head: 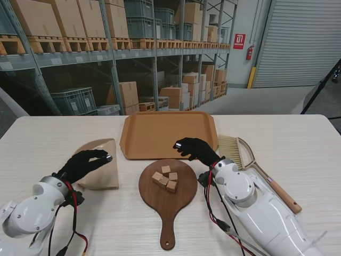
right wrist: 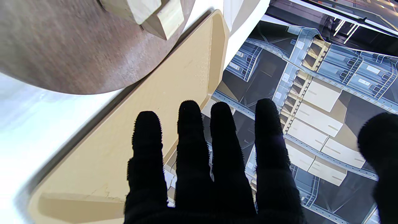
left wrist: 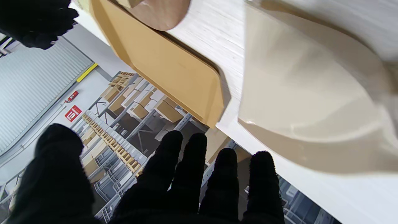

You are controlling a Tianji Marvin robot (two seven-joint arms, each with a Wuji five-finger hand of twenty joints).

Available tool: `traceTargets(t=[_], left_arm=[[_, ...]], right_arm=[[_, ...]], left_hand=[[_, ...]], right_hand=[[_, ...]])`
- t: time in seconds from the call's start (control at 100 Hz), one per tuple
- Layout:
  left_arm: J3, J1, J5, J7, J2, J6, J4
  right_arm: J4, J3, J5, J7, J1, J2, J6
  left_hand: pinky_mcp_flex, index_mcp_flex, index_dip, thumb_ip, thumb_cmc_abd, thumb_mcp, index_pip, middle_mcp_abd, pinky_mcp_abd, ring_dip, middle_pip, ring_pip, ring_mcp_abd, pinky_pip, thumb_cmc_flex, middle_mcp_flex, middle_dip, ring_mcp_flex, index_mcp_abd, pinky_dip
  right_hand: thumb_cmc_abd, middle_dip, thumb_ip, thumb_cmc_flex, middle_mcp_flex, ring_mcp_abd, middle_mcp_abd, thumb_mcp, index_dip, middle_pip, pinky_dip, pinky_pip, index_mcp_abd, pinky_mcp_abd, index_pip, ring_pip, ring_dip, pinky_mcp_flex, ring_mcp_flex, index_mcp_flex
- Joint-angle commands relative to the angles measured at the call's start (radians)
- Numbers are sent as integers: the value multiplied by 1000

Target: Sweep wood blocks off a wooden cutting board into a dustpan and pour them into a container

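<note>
Several small wood blocks [head: 165, 178] lie in a cluster on the round dark wooden cutting board [head: 168, 200], whose handle points toward me. A beige dustpan [head: 99, 164] lies on the table to the board's left. My left hand [head: 85, 163], in a black glove, hovers over the dustpan's near edge, fingers apart and holding nothing. My right hand [head: 196, 150] floats open between the board and the tan tray [head: 169, 134], close to the brush [head: 234, 149]. The dustpan [left wrist: 311, 102] shows in the upper right of the left wrist view. Blocks [right wrist: 146, 12] and board [right wrist: 77, 53] show in the right wrist view.
The brush's long wooden handle [head: 277, 189] runs toward me along the right arm. The tan tray [right wrist: 149, 124] sits just beyond the board. Warehouse shelving with boxes stands beyond the table's far edge [head: 170, 116].
</note>
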Motion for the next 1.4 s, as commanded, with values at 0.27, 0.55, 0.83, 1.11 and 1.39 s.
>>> traceTargets(t=[0.27, 0.55, 0.83, 1.11, 1.39], left_arm=[[-149, 118, 144, -74, 29, -40, -82], [-236, 183, 259, -115, 39, -61, -112], [-266, 188, 407, -97, 43, -94, -56], [-250, 153, 481, -48, 46, -104, 39], [-222, 111, 540, -61, 57, -113, 109]], right_arm=[[4, 5, 8, 6, -21, 0, 15], [6, 4, 6, 9, -27, 1, 14], [7, 3, 6, 9, -26, 1, 13], [7, 1, 7, 14, -26, 2, 15], [5, 1, 4, 21, -27, 4, 15]], left_hand=[[-63, -156, -54, -11, -148, 7, -59, 35, -68, -28, -125, -49, 17, -64, -10, -165, -25, -128, 51, -48], [-71, -203, -70, -11, -196, 16, -64, 26, -95, -31, -123, -65, 1, -104, 17, -209, -29, -160, 47, -71], [-63, -198, -75, -13, -188, 15, -58, 30, -108, -20, -102, -38, -1, -72, 9, -201, -20, -144, 53, -55], [-67, -195, -78, -13, -173, 15, -56, 30, -103, -13, -80, 5, 0, -12, 2, -196, -7, -140, 50, -26], [-65, -208, -79, -13, -161, 16, -59, 28, -106, -10, -66, 37, 0, 26, 6, -203, 2, -131, 50, -8]], right_hand=[[12, 16, 21, -29, 27, -16, -9, -33, 0, 19, 27, 3, -15, 27, 9, 20, 1, 0, 25, 12], [12, 16, 22, -29, 29, -16, -7, -33, 1, 20, 27, 4, -14, 27, 9, 20, 1, 0, 25, 12], [13, 16, 22, -30, 28, -16, -8, -33, 1, 20, 26, 5, -16, 27, 9, 20, 1, 0, 25, 12], [14, 17, 22, -29, 29, -17, -8, -33, 1, 20, 26, 6, -15, 26, 9, 21, 1, 0, 26, 11], [14, 17, 22, -29, 29, -16, -7, -32, 1, 20, 26, 6, -16, 27, 9, 21, 1, -1, 26, 9]])
